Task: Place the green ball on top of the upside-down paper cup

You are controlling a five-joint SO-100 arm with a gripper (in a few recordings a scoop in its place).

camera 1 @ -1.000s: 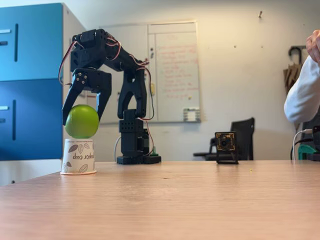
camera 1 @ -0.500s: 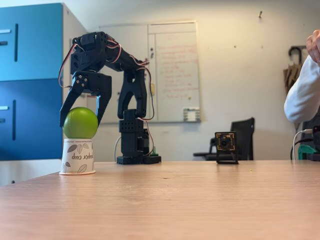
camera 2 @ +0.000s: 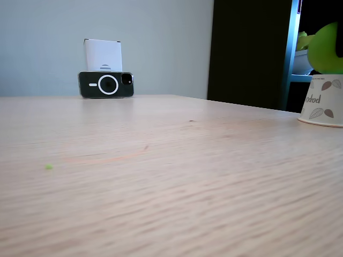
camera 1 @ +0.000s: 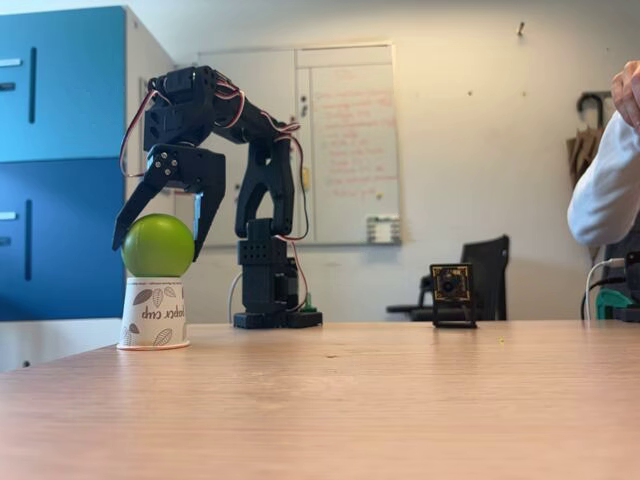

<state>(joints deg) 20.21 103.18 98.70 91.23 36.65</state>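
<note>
The green ball [camera 1: 157, 245] rests on the upside-down paper cup [camera 1: 153, 313] at the left of the wooden table. My black gripper [camera 1: 158, 240] hangs over the ball with its jaws spread open, one fingertip on each side of the ball and a little gap to each. In the other fixed view the cup [camera 2: 322, 101] stands at the right edge with the ball [camera 2: 326, 49] on top, partly cut off by the frame.
The arm's base [camera 1: 272, 290] stands to the right of the cup. A small camera on a stand [camera 1: 452, 294] sits mid-table. A person's sleeve [camera 1: 607, 180] shows at the right edge. A phone [camera 2: 106, 84] leans against a white box at the table's far side.
The jaws have opened wider and let go of the ball, which now sits on the cup. Ball and cup shifted slightly left.
</note>
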